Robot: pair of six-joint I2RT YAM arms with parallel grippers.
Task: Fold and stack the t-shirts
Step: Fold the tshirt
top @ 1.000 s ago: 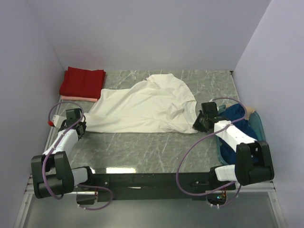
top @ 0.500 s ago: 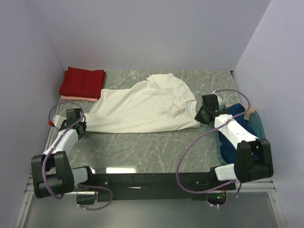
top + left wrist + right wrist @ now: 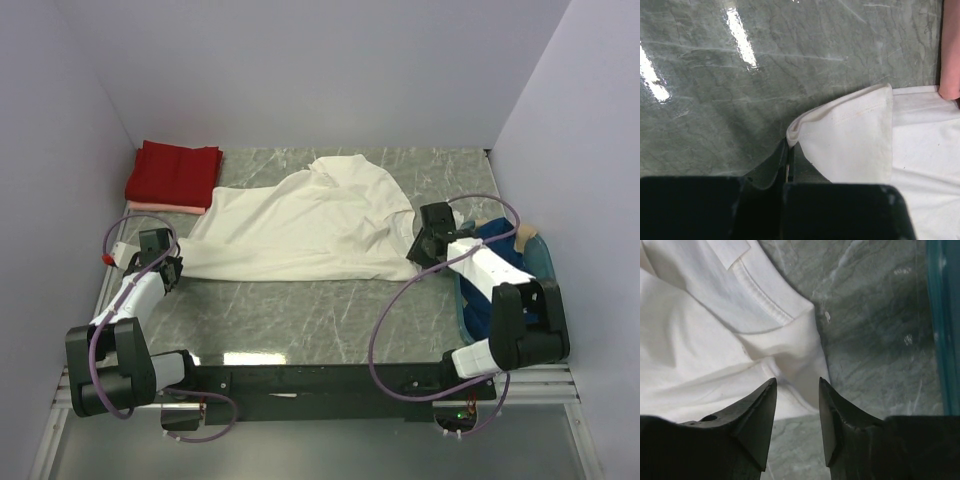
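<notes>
A cream-white t-shirt (image 3: 305, 225) lies spread across the middle of the table. My left gripper (image 3: 172, 268) is shut on its near-left corner (image 3: 795, 135), the hem pinched between the jaws. My right gripper (image 3: 418, 248) hovers open just over the shirt's right corner (image 3: 800, 357), with nothing between its jaws. A folded red t-shirt (image 3: 175, 172) rests on a folded pale pink one (image 3: 165, 208) at the back left; the pink edge (image 3: 951, 50) also shows in the left wrist view. A dark blue t-shirt (image 3: 500, 252) lies in the basket on the right.
The teal plastic basket (image 3: 545, 262) stands at the right edge, beside my right arm; its rim (image 3: 942, 325) shows in the right wrist view. White walls close in the back and both sides. Bare marble tabletop (image 3: 320, 310) runs between the shirt and the arm bases.
My right gripper closed on the shirt's right corner, drew it a little back and right, then opened and let it go. The left arm has not moved.
</notes>
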